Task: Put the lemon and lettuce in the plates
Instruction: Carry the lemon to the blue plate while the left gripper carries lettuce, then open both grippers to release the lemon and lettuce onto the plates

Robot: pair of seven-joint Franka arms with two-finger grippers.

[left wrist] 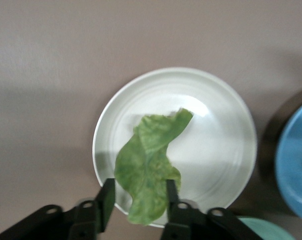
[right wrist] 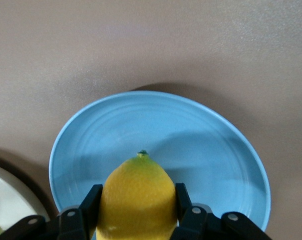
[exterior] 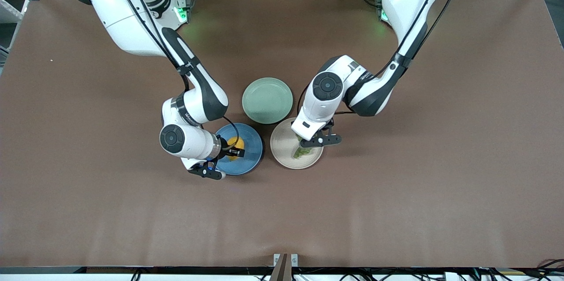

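Note:
The lemon (exterior: 235,145) is yellow-orange and sits between the fingers of my right gripper (exterior: 233,148), which is opening around it just above the blue plate (exterior: 251,157). In the right wrist view both fingers flank the lemon (right wrist: 136,200) over the blue plate (right wrist: 200,145). The lettuce (exterior: 302,152) is a crinkled green leaf on the pale beige plate (exterior: 282,149). My left gripper (exterior: 313,141) hangs over it. In the left wrist view the leaf (left wrist: 148,167) lies on the plate (left wrist: 215,150) with its lower end between the open fingers, a gap on one side.
A pale green plate (exterior: 267,100) lies on the brown table, farther from the front camera than the other two and between them. The blue plate's edge shows in the left wrist view (left wrist: 295,165).

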